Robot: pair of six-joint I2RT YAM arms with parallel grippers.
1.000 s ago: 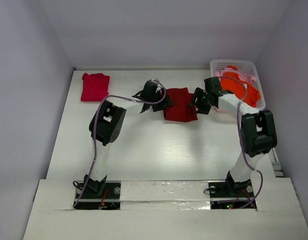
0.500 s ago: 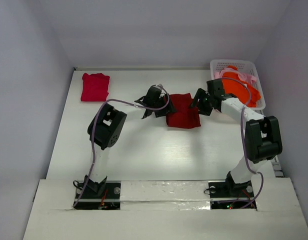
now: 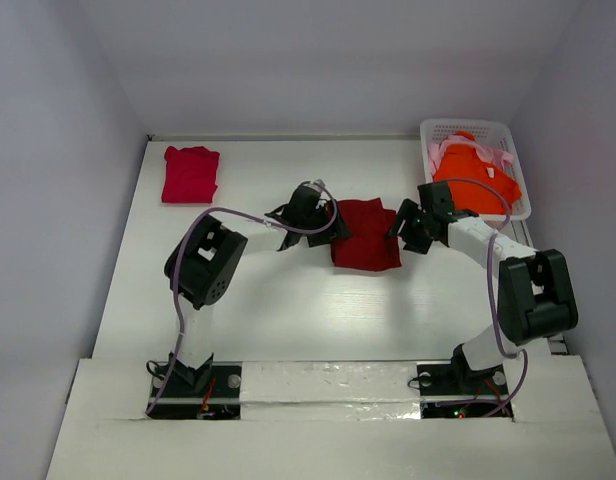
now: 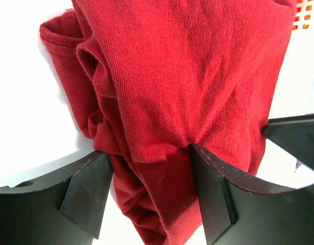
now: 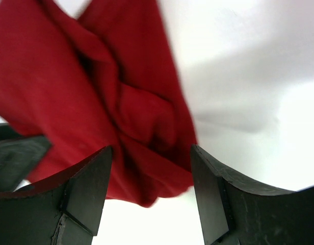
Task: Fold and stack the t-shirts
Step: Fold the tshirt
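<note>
Dark red t-shirt [image 3: 365,235] lies crumpled at middle of bench [image 3: 288,310], between both arms. Left pincer [image 4: 151,155] is part open around its bunched left edge. Right pincer [image 5: 151,152] straddles right edge, but view is blurred and we cannot tell its grip.

We judge fold needs both edges level and cloth pulled taut, then laid flat.

We cannot make out sleeves or collar in wrinkles.

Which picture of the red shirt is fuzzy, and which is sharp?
In the right wrist view the dark red t-shirt looks smeared and soft; in the left wrist view its knit ribs are sharp; the top external view is evenly lit, shadows faint.
</note>
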